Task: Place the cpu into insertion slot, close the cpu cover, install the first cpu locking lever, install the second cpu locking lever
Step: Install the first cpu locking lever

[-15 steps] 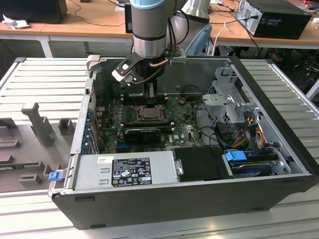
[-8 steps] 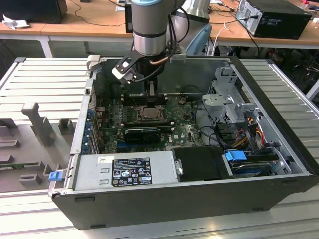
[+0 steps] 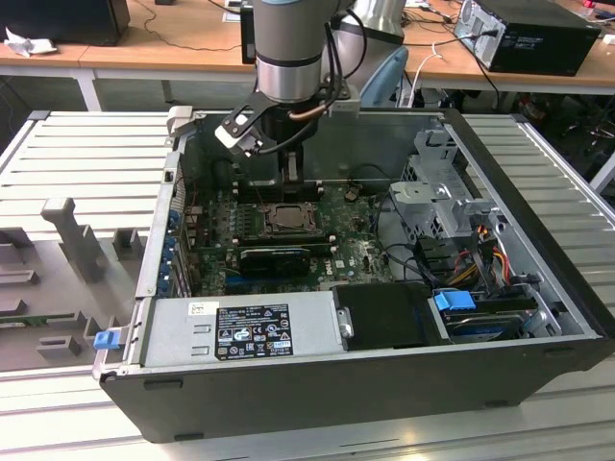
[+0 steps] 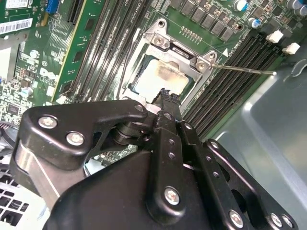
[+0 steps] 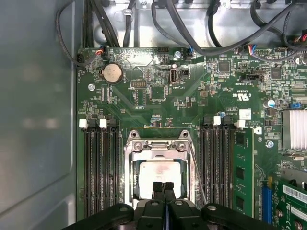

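The cpu point(image 5: 159, 178) lies in the insertion slot point(image 3: 285, 219), its pale silver top point(image 4: 160, 79) stained brown. The cpu cover point(image 5: 130, 167) lies flat over it, framing the chip through its window; its hinge end point(image 4: 182, 50) carries two screws. One thin locking lever point(image 5: 198, 175) angles away from the socket's side, and in the second wrist view this lever point(image 4: 244, 70) sticks out over the memory slots. My gripper point(image 5: 163, 188) is shut with nothing between the fingers point(image 4: 169, 103), its tips just over the chip's near edge. In the exterior view the gripper point(image 3: 290, 184) hangs right above the socket.
Black memory slots point(image 5: 101, 167) flank the socket on both sides, one holding a green module point(image 5: 243, 172). Cables point(image 5: 206, 28) cross the case wall beyond the board. A power supply point(image 3: 240, 331), drive cage point(image 3: 452, 192) and black card point(image 3: 276, 259) stand around the socket.
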Robot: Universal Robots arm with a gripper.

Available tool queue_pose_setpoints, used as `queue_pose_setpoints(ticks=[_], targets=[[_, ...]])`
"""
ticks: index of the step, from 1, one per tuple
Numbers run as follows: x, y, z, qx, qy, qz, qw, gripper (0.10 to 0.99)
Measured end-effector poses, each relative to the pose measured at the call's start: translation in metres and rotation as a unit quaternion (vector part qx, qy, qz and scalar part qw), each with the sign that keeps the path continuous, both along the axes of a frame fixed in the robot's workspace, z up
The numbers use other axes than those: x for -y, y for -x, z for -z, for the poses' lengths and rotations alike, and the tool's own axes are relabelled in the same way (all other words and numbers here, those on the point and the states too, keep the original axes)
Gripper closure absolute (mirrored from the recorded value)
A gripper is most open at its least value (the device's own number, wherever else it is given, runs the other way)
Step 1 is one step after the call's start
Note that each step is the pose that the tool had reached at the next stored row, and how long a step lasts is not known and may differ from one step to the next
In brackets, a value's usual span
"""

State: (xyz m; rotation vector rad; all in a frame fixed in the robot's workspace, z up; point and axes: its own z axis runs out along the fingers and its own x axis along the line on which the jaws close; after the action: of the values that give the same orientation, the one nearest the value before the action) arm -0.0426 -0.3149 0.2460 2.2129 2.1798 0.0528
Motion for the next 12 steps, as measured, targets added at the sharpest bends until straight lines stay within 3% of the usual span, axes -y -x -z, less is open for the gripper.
queue_pose_setpoints(ticks=[12], targets=[[0.0, 0.0, -0.0252, 0.0, 0.0, 0.0, 1.0, 0.98]])
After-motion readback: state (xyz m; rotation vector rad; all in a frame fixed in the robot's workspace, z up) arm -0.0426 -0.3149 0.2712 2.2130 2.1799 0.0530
